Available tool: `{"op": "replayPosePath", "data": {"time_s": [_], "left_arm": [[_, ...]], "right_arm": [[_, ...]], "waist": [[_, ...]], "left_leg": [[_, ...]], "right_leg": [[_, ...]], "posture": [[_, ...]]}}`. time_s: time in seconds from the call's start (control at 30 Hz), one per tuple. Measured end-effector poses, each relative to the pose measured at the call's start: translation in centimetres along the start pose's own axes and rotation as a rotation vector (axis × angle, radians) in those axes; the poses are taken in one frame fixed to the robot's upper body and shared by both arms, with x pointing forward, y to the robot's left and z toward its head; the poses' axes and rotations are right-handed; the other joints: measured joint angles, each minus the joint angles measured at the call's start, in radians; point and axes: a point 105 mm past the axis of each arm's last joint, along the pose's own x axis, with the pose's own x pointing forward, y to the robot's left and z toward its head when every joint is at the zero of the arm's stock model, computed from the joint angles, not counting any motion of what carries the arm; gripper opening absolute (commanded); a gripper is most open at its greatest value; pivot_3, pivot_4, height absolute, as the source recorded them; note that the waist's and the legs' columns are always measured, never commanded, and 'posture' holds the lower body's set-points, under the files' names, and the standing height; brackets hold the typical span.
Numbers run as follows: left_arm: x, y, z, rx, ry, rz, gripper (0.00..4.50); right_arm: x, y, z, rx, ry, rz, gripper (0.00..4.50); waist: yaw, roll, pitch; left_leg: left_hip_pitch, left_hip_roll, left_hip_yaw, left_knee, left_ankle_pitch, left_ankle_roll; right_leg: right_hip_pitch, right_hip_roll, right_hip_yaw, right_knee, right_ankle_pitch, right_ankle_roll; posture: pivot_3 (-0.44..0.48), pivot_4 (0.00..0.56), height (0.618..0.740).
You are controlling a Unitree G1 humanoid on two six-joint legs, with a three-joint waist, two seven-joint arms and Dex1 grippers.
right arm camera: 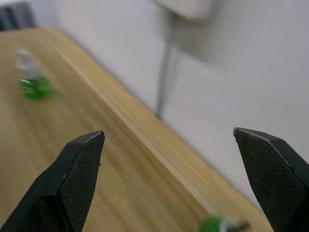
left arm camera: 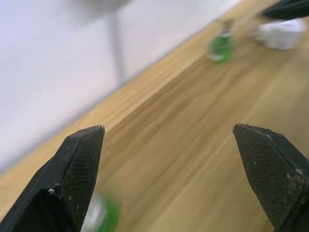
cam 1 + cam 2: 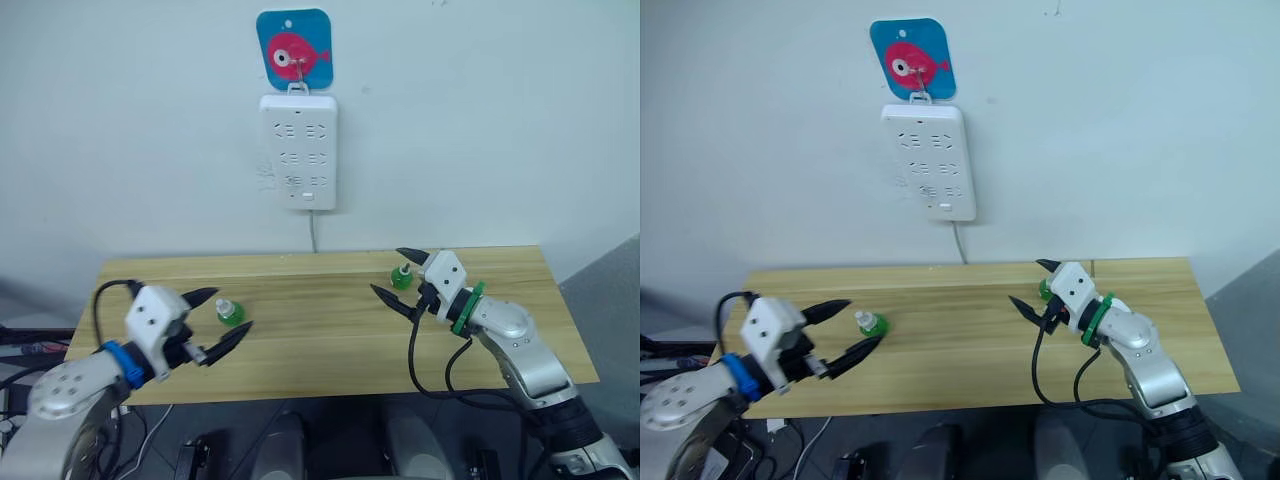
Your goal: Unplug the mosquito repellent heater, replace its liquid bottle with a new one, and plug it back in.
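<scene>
On the pale wooden desk (image 3: 320, 335), one small green liquid bottle (image 3: 230, 312) stood at the open left end effector (image 3: 232, 309). Another green bottle (image 3: 402, 277) stood at the open right end effector (image 3: 386, 270). Both were probably light, rigid and tippy, best pinched around the body.

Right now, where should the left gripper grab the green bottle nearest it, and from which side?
Grip the bottle by its round green body, below the narrow pale cap, coming in level from the robot's side. It stands upright on the table, and the open left gripper faces it close by.
</scene>
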Motion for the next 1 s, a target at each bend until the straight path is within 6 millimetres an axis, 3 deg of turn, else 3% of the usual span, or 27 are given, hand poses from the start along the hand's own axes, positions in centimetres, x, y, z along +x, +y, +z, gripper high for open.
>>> {"op": "replayPosePath", "data": {"time_s": [0.17,0.33,0.43,0.63,1.0], "left_arm": [[-4.9,-0.1,-4.4,-0.067,0.141,0.059,4.50],[-7.5,-0.9,-7.5,-0.143,0.202,0.097,4.50],[-8.2,-1.0,-8.8,-0.167,0.227,0.130,4.50],[-7.6,-0.7,-8.8,-0.146,0.215,0.164,4.50],[-2.2,0.3,-8.2,-0.174,0.164,0.185,4.50]], "right_arm": [[-1.3,2.2,1.5,-0.086,0.035,0.218,4.46],[-2.3,3.3,2.3,-0.092,0.112,0.356,4.46],[-1.8,3.3,3.6,-0.092,0.114,0.338,4.46],[-1.5,3.2,3.2,-0.075,0.172,0.301,4.46],[-1.4,3.6,3.1,-0.061,0.203,0.310,4.46]], "waist": [[0.031,0.000,0.000],[0.052,-0.001,-0.001],[0.058,-0.002,-0.001],[0.063,-0.004,-0.002],[0.056,-0.004,-0.003]], "left_leg": [[0.002,-0.001,0.001,-0.001,0.000,0.000],[0.000,-0.001,0.000,0.000,0.000,0.000],[0.000,-0.001,-0.001,0.000,0.000,0.000],[-0.001,-0.002,-0.001,-0.001,0.000,-0.001],[0.000,-0.001,-0.001,-0.001,0.000,0.000]], "right_leg": [[0.005,-0.001,-0.001,-0.009,0.000,0.000],[0.006,-0.002,-0.002,-0.014,0.001,0.001],[0.006,-0.002,-0.003,-0.014,0.001,0.001],[0.006,-0.003,-0.003,-0.014,0.001,0.001],[0.006,-0.002,-0.003,-0.013,0.001,0.001]], "posture": [[0.098,0.221,0.734],[0.103,0.218,0.734],[0.093,0.217,0.734],[0.089,0.216,0.734],[0.053,0.243,0.734]]}}
